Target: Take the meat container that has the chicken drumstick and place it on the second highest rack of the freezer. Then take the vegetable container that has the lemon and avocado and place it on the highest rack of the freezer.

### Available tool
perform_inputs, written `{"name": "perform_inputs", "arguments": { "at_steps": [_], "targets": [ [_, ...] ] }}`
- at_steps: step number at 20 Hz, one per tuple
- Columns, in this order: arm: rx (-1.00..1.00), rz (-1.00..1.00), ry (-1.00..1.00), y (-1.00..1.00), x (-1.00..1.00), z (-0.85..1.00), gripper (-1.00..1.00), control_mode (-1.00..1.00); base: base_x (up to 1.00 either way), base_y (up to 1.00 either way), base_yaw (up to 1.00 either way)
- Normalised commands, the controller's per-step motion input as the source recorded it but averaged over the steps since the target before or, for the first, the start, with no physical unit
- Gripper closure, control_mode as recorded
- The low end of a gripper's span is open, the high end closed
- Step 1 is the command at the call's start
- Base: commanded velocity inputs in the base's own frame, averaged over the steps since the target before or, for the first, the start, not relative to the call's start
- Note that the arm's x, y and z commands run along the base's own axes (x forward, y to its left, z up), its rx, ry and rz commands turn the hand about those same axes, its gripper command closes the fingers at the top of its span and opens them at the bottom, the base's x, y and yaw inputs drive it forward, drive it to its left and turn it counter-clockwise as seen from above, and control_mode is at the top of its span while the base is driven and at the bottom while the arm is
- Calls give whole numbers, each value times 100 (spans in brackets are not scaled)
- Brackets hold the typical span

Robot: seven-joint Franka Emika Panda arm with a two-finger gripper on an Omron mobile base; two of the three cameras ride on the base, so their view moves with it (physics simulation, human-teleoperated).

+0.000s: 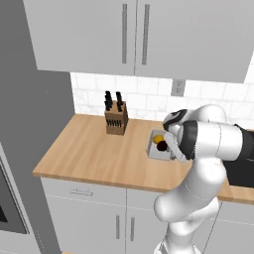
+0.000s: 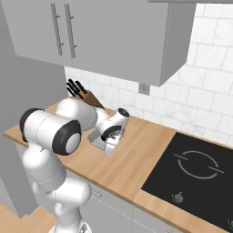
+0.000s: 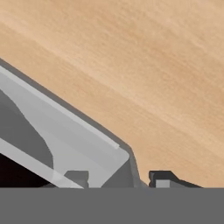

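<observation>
The container [image 1: 158, 149] with the lemon [image 1: 157, 139] and avocado [image 1: 162, 146] sits on the wood counter [image 1: 89, 154], right of the knife block [image 1: 115, 119]. The gripper [image 3: 118, 178] is down at its near corner, jaws partly closed astride the container's wall, one fingertip [image 3: 77, 177] inside and one outside; whether they pinch it, I cannot tell.

Container [image 3: 83, 144] corner between tool [image 3: 118, 180] tips

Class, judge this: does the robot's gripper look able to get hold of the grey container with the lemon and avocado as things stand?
Probably yes: the gripper already sits at the pale grey container's corner, its jaws straddling the wall, nothing on the wooden counter between.
</observation>
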Motion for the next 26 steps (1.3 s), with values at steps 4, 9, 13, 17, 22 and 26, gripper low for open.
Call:
{"name": "perform_inputs", "arguments": {
  "at_steps": [4, 9, 13, 17, 22, 26],
  "targets": [
    [0, 1, -20, 0, -19, 12, 100, -100, 0, 0, 0],
    [0, 12, -34, 0, -51, 31, 100, -100, 0, 0, 0],
    [0, 13, -28, 1, -61, 62, 100, -100, 0, 0, 0],
    [0, 8, -14, 15, -69, 94, 100, -100, 0, 0, 0],
    [0, 1, -11, 15, -75, 100, 100, -100, 0, 0, 0],
    [0, 2, -14, 3, -79, 80, 100, -100, 0, 0, 0]
  ]
}}
